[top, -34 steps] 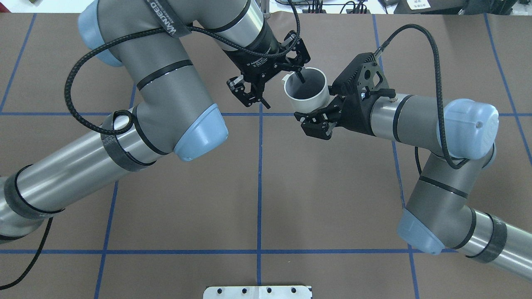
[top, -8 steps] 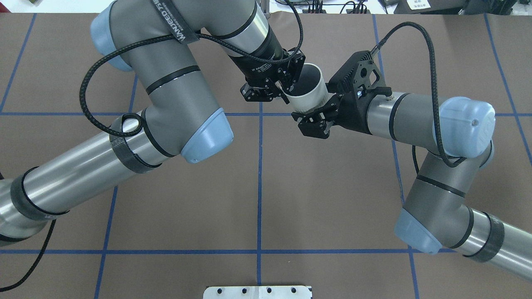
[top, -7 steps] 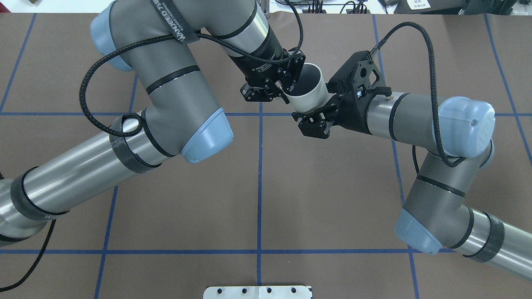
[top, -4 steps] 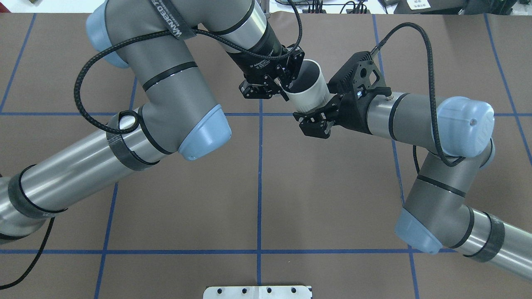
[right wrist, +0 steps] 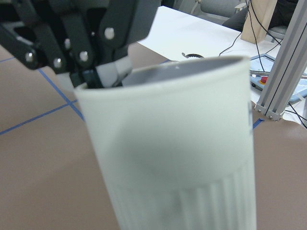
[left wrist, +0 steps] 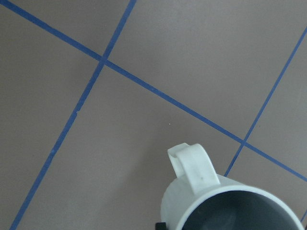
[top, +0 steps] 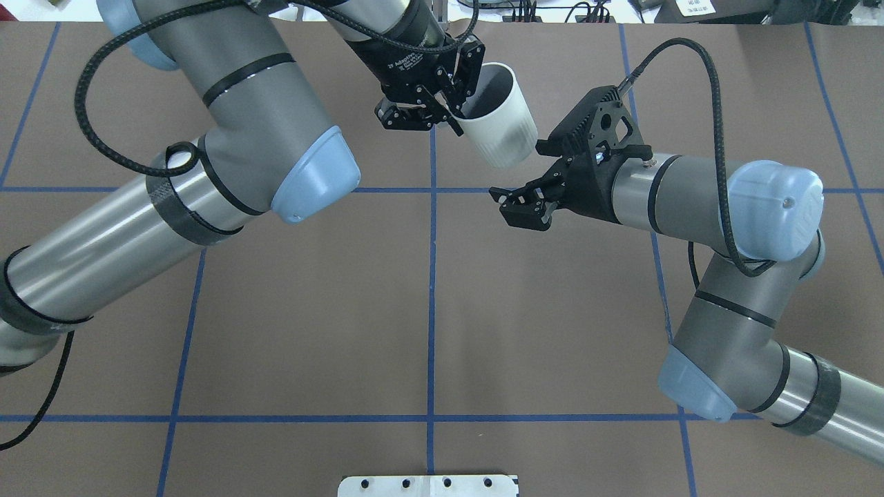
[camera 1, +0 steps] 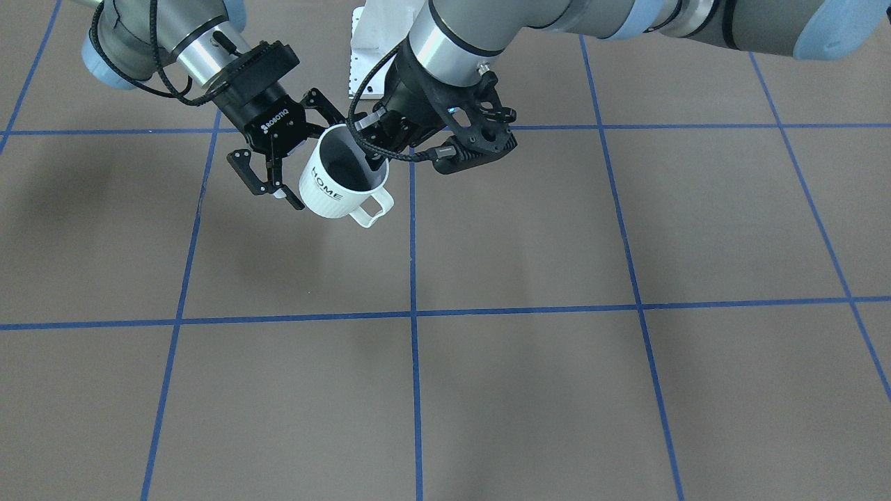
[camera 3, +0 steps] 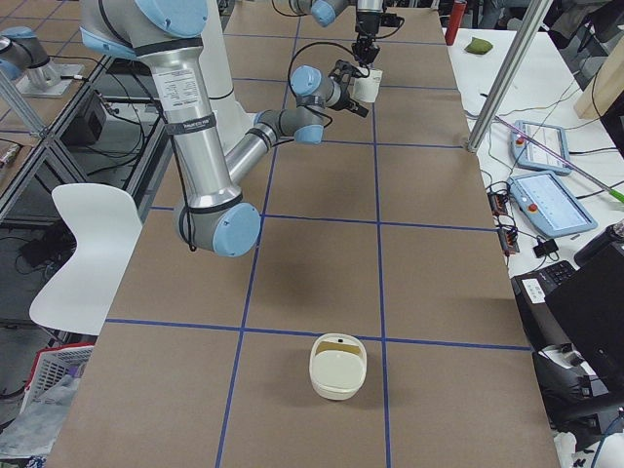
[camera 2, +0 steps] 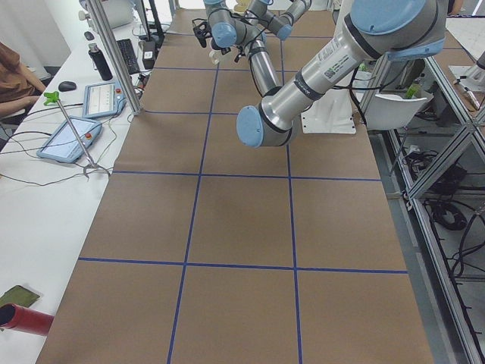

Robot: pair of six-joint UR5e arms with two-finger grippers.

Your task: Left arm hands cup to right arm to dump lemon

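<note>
- My left gripper [top: 461, 116] is clamped on the rim of the cup [top: 501, 134], one finger inside and one outside.
- Change: it has drawn the cup, now tilted, away from my right gripper [top: 515, 169]. The cup's base no longer sits between the right gripper's fingers.
- My right gripper is spread wide and empty.
- Judgement: the hand-over to my left gripper is made, since my left alone carries the cup.
- The cup hangs under my left fingertips, just ahead of my right ones.
- No lemon is visible, and the cup's inside is dark.

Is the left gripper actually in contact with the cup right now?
Touching. The right wrist view shows the left gripper pinching the cup at its rim, one finger inside and one outside. The overhead view agrees.
</note>
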